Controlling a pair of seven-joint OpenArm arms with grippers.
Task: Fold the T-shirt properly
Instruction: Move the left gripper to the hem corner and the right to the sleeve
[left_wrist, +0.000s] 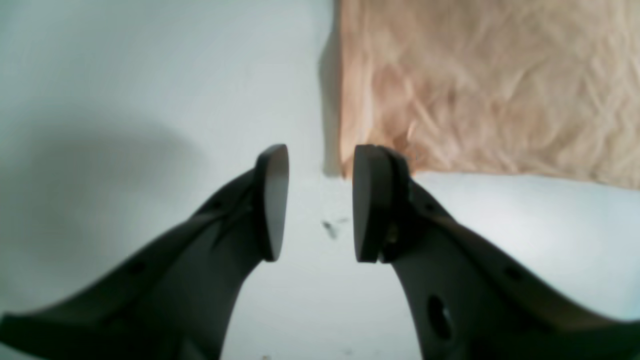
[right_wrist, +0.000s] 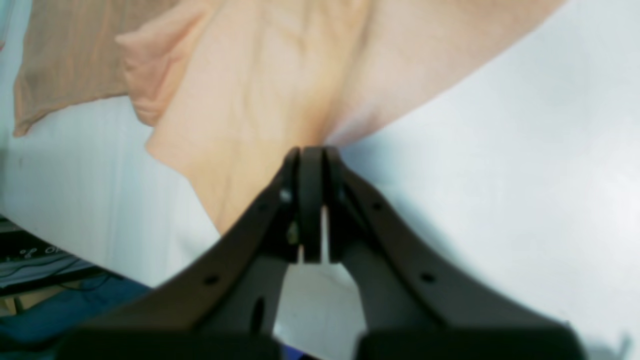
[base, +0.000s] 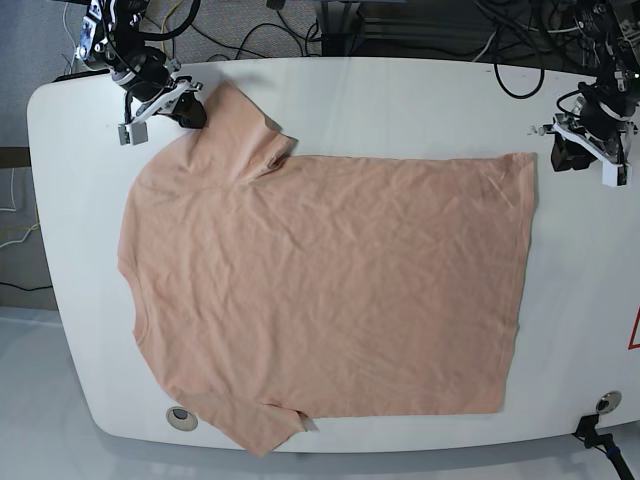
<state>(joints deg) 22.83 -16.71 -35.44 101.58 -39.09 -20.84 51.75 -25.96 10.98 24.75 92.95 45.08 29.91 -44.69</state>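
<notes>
T-shirt (right_wrist: 280, 95) between closed right jaws

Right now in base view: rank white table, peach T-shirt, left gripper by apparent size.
1. white table
2. peach T-shirt, covering most of it
3. left gripper, far smaller, beside the shirt's corner

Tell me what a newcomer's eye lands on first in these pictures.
The peach T-shirt, spread flat and wrinkled, fills most of the white table. At its far sleeve the right gripper is pinched shut on a fold of the cloth. At the opposite far corner, the left gripper hangs with its fingers apart beside the hem corner, gripping nothing.
</notes>
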